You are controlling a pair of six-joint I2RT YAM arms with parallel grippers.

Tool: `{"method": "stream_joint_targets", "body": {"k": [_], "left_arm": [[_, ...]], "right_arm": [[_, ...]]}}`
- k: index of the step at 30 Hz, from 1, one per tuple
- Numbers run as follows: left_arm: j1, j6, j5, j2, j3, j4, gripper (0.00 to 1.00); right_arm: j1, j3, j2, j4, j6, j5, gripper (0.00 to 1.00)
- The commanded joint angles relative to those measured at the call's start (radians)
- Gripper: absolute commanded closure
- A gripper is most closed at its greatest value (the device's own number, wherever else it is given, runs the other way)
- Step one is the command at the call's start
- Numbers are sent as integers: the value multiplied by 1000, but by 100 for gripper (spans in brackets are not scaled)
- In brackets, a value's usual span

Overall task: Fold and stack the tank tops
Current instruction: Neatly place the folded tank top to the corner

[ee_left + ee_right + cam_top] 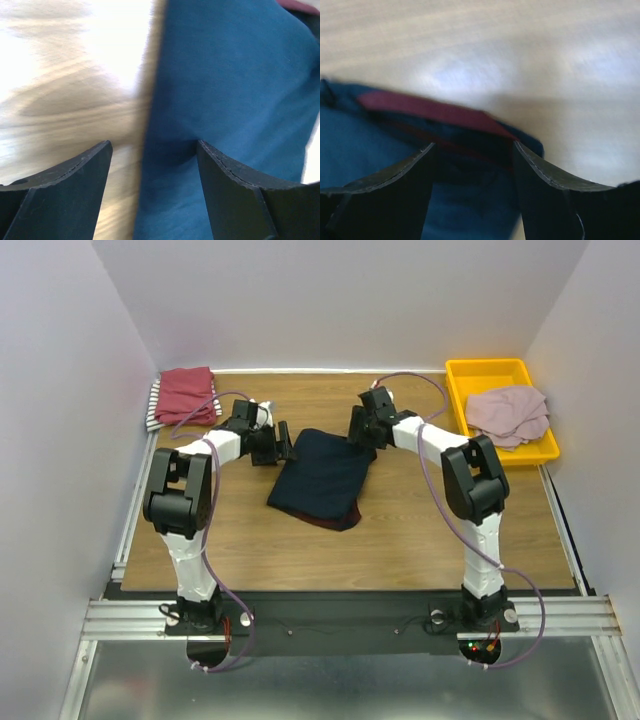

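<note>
Standing wide and empty, left fingers (65, 197) and right fingers (555, 202) overhang the navy tank top's (320, 480) edges.

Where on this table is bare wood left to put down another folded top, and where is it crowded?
Free: the strip of the table between the navy jersey and the near edge, and the far edge between the dark-red top and the yellow tray. Crowded: the centre, where the left gripper and the right gripper hang at the jersey.
</note>
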Motion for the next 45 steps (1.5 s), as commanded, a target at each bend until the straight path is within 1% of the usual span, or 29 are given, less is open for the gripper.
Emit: {"method": "stream_joint_targets", "body": {"k": [1,3,4,6,7,9,12,14,15,17,18,19,20,22,25,26,28,29,30,31,32,34,36,38,42,43,44,45], "left_arm": [[-1,29,-1,32,-2,-39,20],[-2,26,-1,41,-2,-36,20],[-9,24,-1,44,-2,-36,20],[-16,23,-1,54,-5,-34,20],[-27,21,-1,57,-5,-36,20],[-39,16,1,67,-6,-31,20],[-58,15,-2,74,-17,-23,20],[-59,15,4,77,-22,-20,20],[-61,15,10,81,-19,-19,20],[-61,13,17,87,-14,-22,20],[-61,13,19,93,-11,-23,20],[-62,13,19,97,-8,-26,20],[-62,13,14,98,-6,-26,20],[-62,12,7,101,-5,-31,21],[-65,7,-4,104,0,-34,21],[-67,9,-4,106,1,-37,21],[-68,7,-10,109,7,-39,21],[-70,6,-10,110,9,-40,21],[-70,6,-7,115,12,-39,22],[-71,4,-4,115,14,-39,23],[-75,6,-1,120,15,-36,23],[-78,7,5,127,23,-36,24],[-87,9,10,152,41,-46,25],[-93,12,7,172,53,-57,27],[-107,6,-15,205,58,-59,35],[-111,4,-18,209,58,-60,42],[-113,4,-19,213,61,-60,48],[-114,1,-21,218,63,-62,63]], "right_arm": [[8,-114,-192,-85,-10,33,33],[16,-198,-250,-84,-10,35,33],[30,-223,-296,-84,-10,47,33],[34,-262,-330,-84,-7,79,32],[34,-264,-339,-85,-1,97,29],[34,-244,-330,-94,-17,125,28],[44,-270,-376,-96,-23,63,29],[74,-296,-411,-96,-19,45,29],[120,-307,-419,-97,-19,45,29],[169,-354,-434,-97,7,42,31],[191,-374,-453,-96,21,33,33],[241,-391,-460,-96,35,32,37],[264,-405,-467,-94,59,38,43],[330,-448,-486,-91,79,54,43],[381,-499,-496,-85,114,81,45],[386,-510,-491,-82,119,82,45],[387,-549,-468,-79,133,99,51],[386,-560,-462,-79,139,105,59],[386,-575,-457,-79,145,108,62],[386,-603,-456,-74,156,114,72],[387,-621,-457,-68,161,114,75],[386,-649,-451,-53,168,116,79],[386,-652,-442,-47,170,116,81],[386,-643,-431,-45,167,114,82],[387,-631,-422,-42,156,111,81],[387,-628,-422,-41,154,110,81],[387,-628,-421,-41,151,108,82],[386,-625,-419,-39,150,108,82]]}}
